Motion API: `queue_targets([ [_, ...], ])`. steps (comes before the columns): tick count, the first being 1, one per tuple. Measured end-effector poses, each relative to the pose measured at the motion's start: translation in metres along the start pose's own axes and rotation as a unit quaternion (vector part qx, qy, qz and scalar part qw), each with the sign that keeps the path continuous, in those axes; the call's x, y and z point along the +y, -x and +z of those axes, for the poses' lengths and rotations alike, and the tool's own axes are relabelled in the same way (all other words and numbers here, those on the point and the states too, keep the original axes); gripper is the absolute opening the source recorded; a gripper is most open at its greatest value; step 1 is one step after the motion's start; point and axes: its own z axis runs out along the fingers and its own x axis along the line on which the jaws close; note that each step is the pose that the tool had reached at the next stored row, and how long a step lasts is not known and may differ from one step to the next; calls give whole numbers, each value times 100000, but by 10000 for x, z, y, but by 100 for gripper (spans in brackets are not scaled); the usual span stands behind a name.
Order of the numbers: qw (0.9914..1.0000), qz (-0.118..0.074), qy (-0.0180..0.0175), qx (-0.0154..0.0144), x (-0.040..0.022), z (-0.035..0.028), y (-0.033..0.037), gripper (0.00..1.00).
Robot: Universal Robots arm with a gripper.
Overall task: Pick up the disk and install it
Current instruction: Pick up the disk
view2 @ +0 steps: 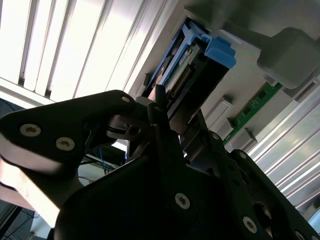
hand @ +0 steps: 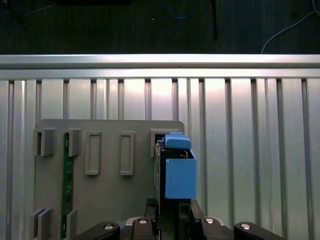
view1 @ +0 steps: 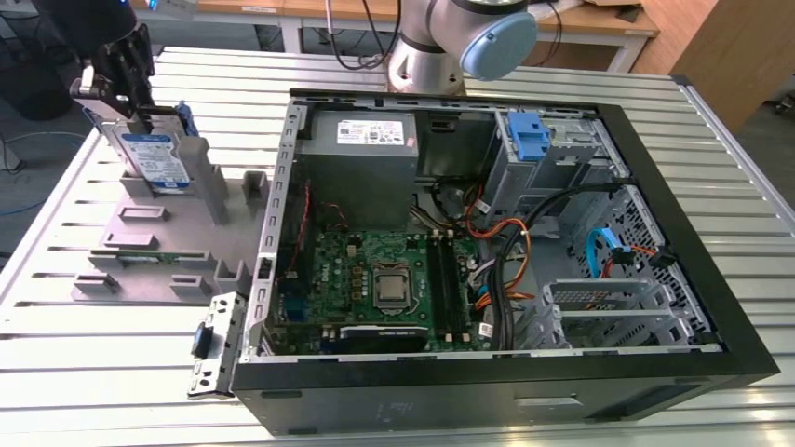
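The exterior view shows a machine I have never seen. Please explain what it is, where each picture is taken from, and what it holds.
It is a robot arm with a gripper. The exterior view comes from a camera off the arm; both wrist views come from cameras riding on it. On the metal table sit an open computer case and a grey holder. The disk stands upright at the holder, the gripper at its top; whether it grips, I cannot tell.

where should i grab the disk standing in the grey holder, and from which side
Best take the disk by its top edge, coming straight down from above and clamping across its two broad flat faces. It stands upright on edge in the grey holder, so its lower part is sunk in the slot and only the upper part is free.
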Motion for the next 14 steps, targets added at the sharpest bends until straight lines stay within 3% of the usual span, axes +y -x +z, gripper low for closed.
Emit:
queue_targets([
  [14,100000,1,0,0,0,3,0,35],
])
